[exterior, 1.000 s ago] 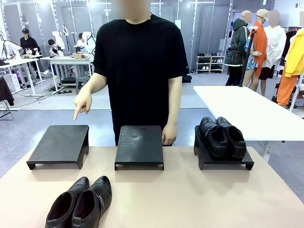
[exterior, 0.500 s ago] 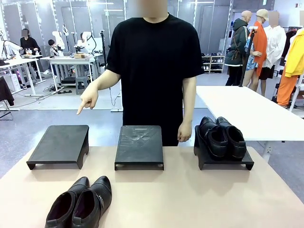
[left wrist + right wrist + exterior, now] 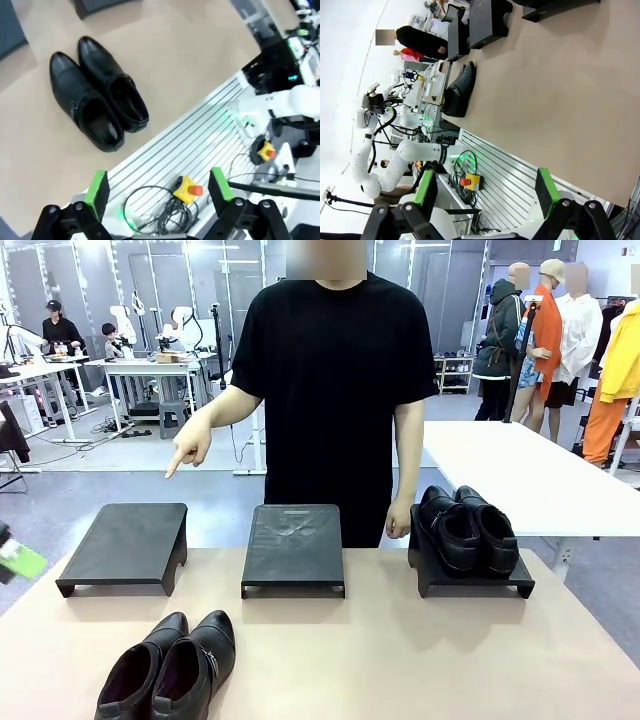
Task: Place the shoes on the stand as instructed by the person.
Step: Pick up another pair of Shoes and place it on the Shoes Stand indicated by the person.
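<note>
One pair of glossy black shoes (image 3: 170,670) lies on the tan table near its front left; the left wrist view has these shoes (image 3: 97,100) side by side, well beyond my left gripper (image 3: 158,186), which is open and holds nothing. One green pad (image 3: 20,560) of that gripper shows at the front view's left edge. The second pair of shoes (image 3: 468,530) sits on the right stand (image 3: 475,585). The person (image 3: 330,380) in the black T-shirt points a finger (image 3: 172,470) down over the bare left stand (image 3: 125,545). My right gripper (image 3: 484,192) is open, off the table's near edge.
A bare middle stand (image 3: 293,548) sits between the other two. The tan table (image 3: 420,660) has free room at its front right. A white table (image 3: 530,475) stands behind at the right. Cables and a yellow stop button (image 3: 187,189) lie below the table's near edge.
The person has shifted slightly to the right and stood straighter, still pointing at the left stand. A green pad of my left gripper has come in at the left edge.
</note>
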Motion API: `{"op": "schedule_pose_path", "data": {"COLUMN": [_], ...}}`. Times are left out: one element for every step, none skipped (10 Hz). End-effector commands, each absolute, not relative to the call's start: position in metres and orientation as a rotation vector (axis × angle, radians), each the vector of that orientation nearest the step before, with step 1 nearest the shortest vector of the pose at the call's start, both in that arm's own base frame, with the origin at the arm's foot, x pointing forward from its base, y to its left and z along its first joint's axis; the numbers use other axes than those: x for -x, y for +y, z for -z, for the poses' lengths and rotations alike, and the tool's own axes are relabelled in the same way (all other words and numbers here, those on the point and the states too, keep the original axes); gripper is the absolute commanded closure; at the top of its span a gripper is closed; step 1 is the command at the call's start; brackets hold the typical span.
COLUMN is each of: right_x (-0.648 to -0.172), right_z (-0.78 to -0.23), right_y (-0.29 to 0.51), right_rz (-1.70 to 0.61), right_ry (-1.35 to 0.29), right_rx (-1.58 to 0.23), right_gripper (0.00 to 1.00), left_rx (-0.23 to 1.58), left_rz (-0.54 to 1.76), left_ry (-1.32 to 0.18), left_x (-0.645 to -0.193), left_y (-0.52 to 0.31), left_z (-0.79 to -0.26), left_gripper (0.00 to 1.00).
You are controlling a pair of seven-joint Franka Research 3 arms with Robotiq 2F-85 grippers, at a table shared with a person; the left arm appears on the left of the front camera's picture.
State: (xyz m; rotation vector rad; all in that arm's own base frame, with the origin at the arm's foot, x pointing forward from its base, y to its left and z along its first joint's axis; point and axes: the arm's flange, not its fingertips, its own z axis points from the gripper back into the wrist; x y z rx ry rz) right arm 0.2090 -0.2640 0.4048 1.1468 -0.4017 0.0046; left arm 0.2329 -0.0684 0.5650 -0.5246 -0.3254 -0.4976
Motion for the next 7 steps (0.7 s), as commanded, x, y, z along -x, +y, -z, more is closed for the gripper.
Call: {"op": "schedule_pose_path", "data": {"right_x": [-0.206,-0.206,-0.206,-0.206,-0.206,-0.206,-0.206], "right_z": [-0.408,-0.408,-0.408,-0.408,-0.408,-0.408,-0.408], "right_y": [-0.265,-0.265,-0.265,-0.265,-0.265,-0.265,-0.265], "right_rz": [-0.012,-0.012,-0.012,-0.012,-0.012,-0.012,-0.012], "right_ry": [-0.4,-0.4,-0.4,-0.4,-0.4,-0.4,-0.4], "right_rx": [-1.145,-1.145,-1.145,-1.145,-1.145,-1.145,-1.145], "right_gripper": [0.0,0.0,0.0,0.0,0.0,0.0,0.0], "left_rx": [0.379,0.359,0.342,0.319,0.308,0.301,0.272], "left_rz": [0.428,0.381,0.342,0.287,0.237,0.219,0.227], "left_ry": [-0.303,-0.28,-0.269,-0.266,-0.273,-0.257,-0.229], "left_x": [-0.235,-0.241,-0.249,-0.256,-0.259,-0.259,-0.261], "left_y": [-0.095,-0.108,-0.117,-0.123,-0.127,-0.131,-0.133], "left_z": [-0.538,-0.523,-0.508,-0.49,-0.477,-0.469,-0.456], "left_gripper": [0.0,0.0,0.0,0.0,0.0,0.0,0.0]}}
